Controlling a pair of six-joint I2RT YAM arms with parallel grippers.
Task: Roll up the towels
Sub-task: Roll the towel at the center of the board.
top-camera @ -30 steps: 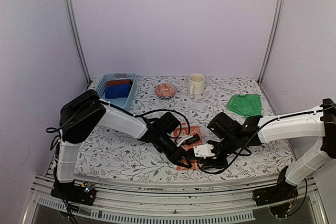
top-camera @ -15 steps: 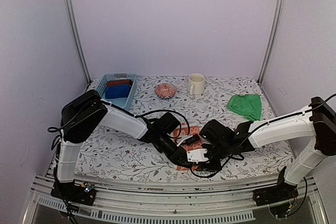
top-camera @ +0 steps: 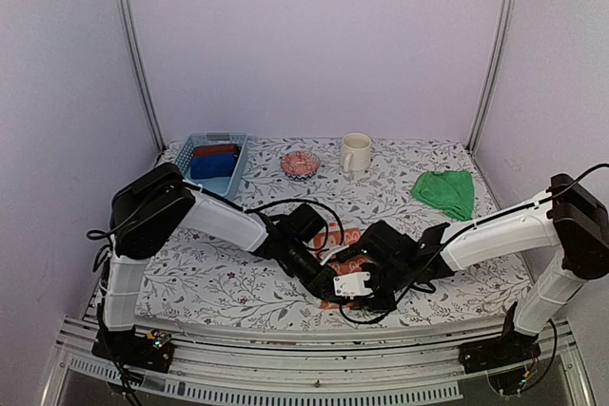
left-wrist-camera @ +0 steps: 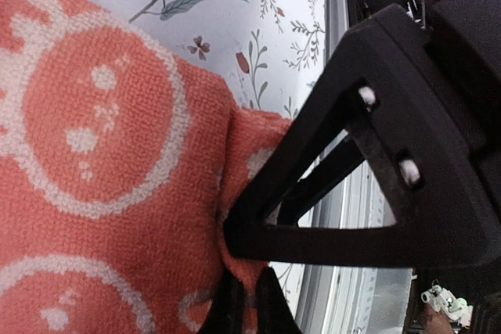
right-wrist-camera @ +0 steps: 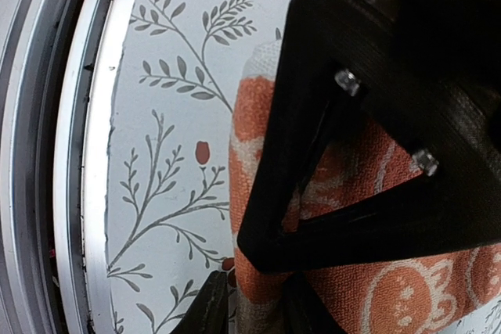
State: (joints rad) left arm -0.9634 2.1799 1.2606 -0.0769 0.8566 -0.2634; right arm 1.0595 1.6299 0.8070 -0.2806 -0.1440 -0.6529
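Observation:
An orange towel with white circle prints lies near the table's front edge, mostly hidden under both grippers. My left gripper pinches a folded edge of it; in the left wrist view the orange towel fills the left side and the gripper is shut on its edge. My right gripper sits right beside it. In the right wrist view the gripper is closing on the towel's rolled edge. A plain green towel lies crumpled at the back right.
A blue basket at the back left holds a blue roll and a dark red roll. A pink bowl and a cream mug stand at the back. The metal front rail runs close to the grippers.
My right gripper has moved left along the towel's near edge, closing up against the left gripper. The left arm has barely moved.

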